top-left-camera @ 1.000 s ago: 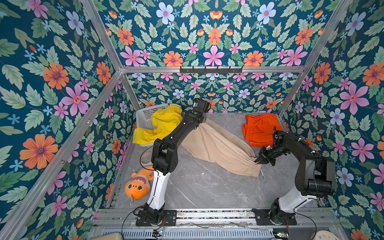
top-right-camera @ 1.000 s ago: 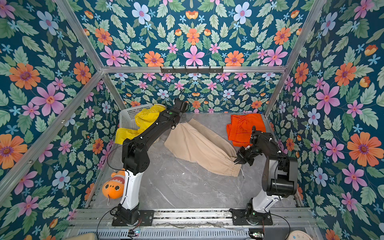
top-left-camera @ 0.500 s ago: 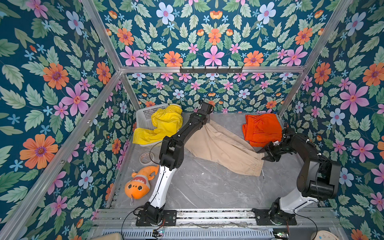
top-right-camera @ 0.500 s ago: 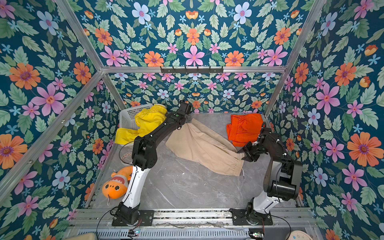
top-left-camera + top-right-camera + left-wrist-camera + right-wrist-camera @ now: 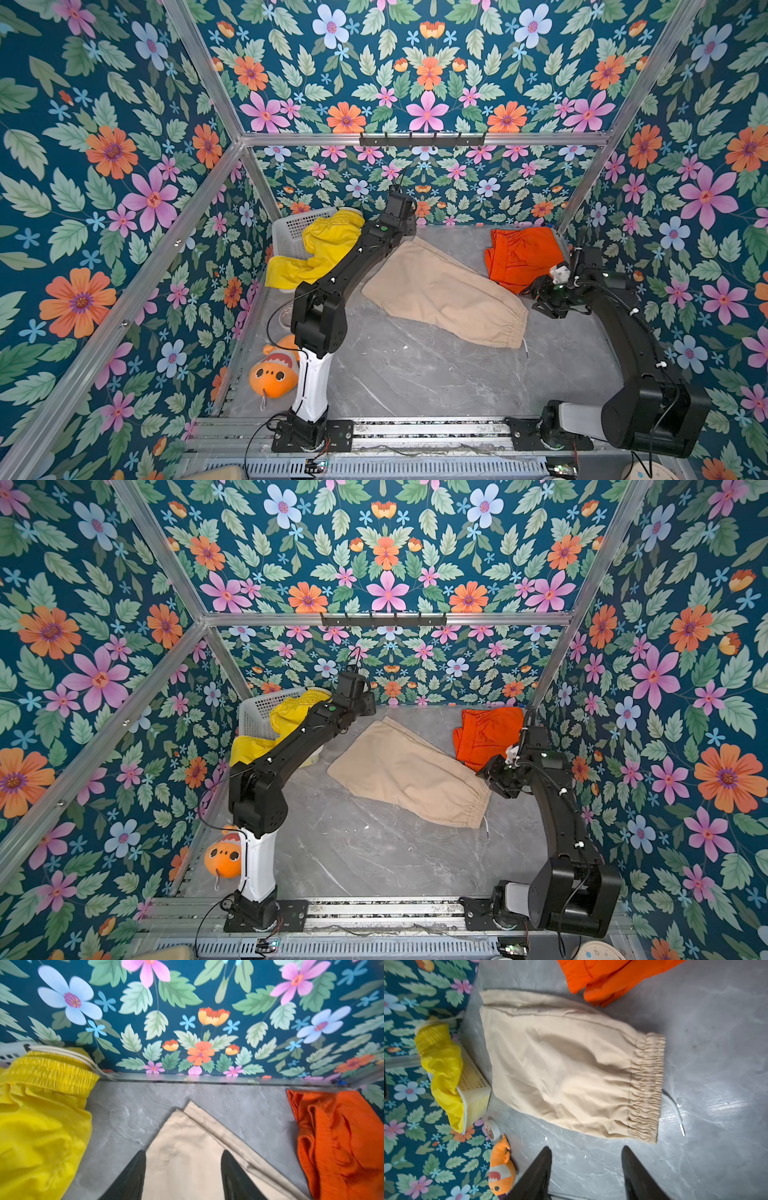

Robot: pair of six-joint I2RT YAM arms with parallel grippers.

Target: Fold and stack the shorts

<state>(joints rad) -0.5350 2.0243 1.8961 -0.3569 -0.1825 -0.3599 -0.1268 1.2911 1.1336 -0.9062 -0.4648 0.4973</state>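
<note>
Folded lengthwise, the beige shorts (image 5: 444, 295) (image 5: 407, 771) lie flat and slantwise mid-table, waistband toward the front right. My left gripper (image 5: 182, 1152) hangs open well above their back leg-end (image 5: 182, 1126), nothing between its fingers. My right gripper (image 5: 586, 1148) (image 5: 536, 297) is open over bare table, a little off the gathered waistband (image 5: 645, 1088). The orange shorts (image 5: 523, 253) (image 5: 486, 733) lie bunched at the back right, close behind the right gripper. The yellow shorts (image 5: 324, 249) (image 5: 291, 717) drape over the basket at the back left.
A white perforated basket (image 5: 291, 232) (image 5: 255, 712) stands in the back left corner. An orange plush fish (image 5: 274, 372) (image 5: 502, 1169) and a tape roll (image 5: 492, 1128) lie along the left edge. A white drawstring (image 5: 675, 1109) trails from the waistband. Flowered walls close in three sides.
Both grippers have gone from shut to open and let go of the beige shorts, which now lie flat. The right gripper has drawn back rightward from the waistband; the left has shifted slightly toward the back wall.
</note>
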